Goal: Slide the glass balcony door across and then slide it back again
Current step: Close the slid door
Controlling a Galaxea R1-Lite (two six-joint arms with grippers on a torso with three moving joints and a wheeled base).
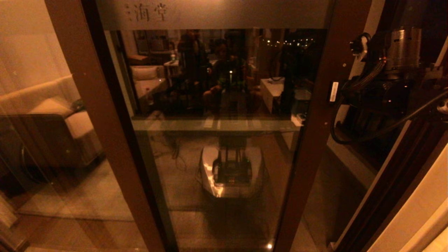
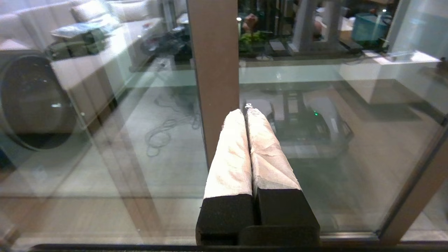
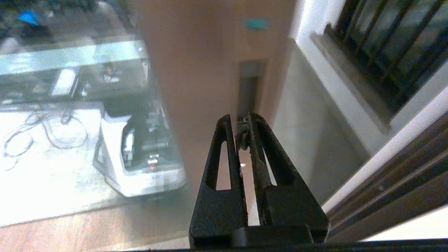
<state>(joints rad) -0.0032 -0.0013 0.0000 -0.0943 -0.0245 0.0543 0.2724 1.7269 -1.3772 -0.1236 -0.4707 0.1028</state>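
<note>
The tall brown-framed glass balcony door (image 1: 224, 140) is reflecting a lit room. Right gripper (image 3: 241, 120), closed, is facing its handle slot (image 3: 249, 87); left gripper (image 2: 245, 112) closed.

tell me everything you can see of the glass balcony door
The glass balcony door is a tall clear pane in a brown frame, with a frosted band bearing Chinese characters across the top. It stands upright, and its glass reflects the room and the robot's base. Its right stile carries a narrow recessed handle slot. The right end effector, fingers together, points at the slot's lower end; whether it touches is unclear. Right of the stile is a gap showing a pale wall.
</note>
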